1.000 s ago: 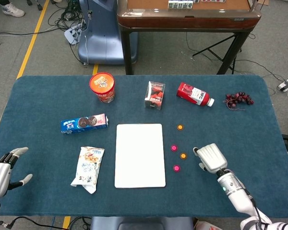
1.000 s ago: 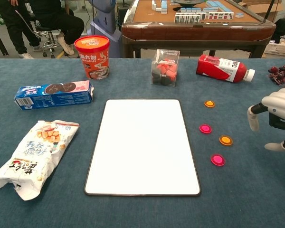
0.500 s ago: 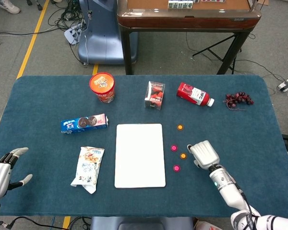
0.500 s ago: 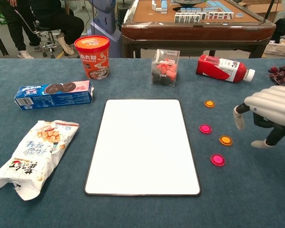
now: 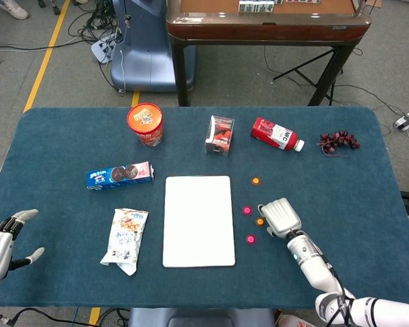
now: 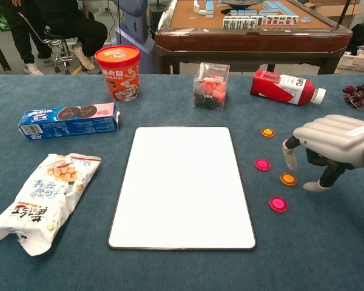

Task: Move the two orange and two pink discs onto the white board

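Orange disc (image 6: 288,179) sitting right under the right hand (image 6: 330,142), centre-right of frame; fingers (image 6: 289,154) hanging apart, holding nothing; board (image 6: 183,185) lying off to its left.

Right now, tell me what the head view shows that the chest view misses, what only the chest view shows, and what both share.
Only the head view shows the left hand, open at the table's near left corner, and the floor cables. Only the chest view shows the seated people and the tiles on the far table close up. Both show the white board, all four discs off it, and the right hand with fingers spread over the nearer orange disc.
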Robot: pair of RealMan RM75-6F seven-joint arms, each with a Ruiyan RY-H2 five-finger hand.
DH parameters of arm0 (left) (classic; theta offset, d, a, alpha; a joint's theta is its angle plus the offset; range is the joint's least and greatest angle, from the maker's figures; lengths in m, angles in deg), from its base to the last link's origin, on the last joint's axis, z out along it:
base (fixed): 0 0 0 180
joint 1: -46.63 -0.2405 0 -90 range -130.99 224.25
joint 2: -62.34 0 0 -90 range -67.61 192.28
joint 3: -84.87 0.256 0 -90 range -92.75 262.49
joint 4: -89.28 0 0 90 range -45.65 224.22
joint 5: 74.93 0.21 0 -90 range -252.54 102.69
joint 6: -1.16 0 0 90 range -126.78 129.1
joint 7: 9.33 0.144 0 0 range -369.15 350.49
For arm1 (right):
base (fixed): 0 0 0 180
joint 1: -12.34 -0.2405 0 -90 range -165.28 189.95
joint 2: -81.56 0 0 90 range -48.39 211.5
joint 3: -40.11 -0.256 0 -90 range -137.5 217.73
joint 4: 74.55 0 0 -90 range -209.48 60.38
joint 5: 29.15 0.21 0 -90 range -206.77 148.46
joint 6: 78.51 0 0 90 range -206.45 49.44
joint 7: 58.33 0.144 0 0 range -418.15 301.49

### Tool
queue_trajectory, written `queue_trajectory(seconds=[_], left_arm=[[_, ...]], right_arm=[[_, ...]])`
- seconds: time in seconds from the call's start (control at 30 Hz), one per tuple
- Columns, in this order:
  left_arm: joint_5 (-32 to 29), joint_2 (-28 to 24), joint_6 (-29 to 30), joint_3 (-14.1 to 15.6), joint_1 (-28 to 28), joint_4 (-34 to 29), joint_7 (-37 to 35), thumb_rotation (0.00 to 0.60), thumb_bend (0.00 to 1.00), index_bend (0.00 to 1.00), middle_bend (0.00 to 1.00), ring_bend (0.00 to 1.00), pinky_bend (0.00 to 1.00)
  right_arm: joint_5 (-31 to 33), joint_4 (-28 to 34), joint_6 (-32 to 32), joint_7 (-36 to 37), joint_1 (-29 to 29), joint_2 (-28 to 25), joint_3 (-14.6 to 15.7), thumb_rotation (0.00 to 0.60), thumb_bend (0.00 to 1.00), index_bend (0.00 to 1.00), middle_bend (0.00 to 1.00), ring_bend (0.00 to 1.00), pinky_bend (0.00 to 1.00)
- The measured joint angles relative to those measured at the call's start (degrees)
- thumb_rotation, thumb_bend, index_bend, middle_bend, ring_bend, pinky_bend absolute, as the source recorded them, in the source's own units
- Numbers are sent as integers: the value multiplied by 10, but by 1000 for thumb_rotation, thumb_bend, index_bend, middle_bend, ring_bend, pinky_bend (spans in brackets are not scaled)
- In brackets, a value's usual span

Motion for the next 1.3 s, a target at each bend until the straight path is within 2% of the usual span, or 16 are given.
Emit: queue_trajectory(seconds=[0.43,1.1,1.3], left_arm=[[0,-1,0,0,-1,0,-1,600,67,267,258,309,534],[1,-3,0,1,-2,-1,-3,600,67,271,258,308,534],[1,-4,1,1,-2,-1,-4,600,67,271,258,308,534]], right_arm=[[49,-10,-10,-10,-34,13,3,600,180,453,1000,1000,1000],[87,-9,-2,-10,-61,21,18,600,197,453,1000,1000,1000],[96,-10,-1,-5,-67,21,20,600,239,515,1000,1000,1000]])
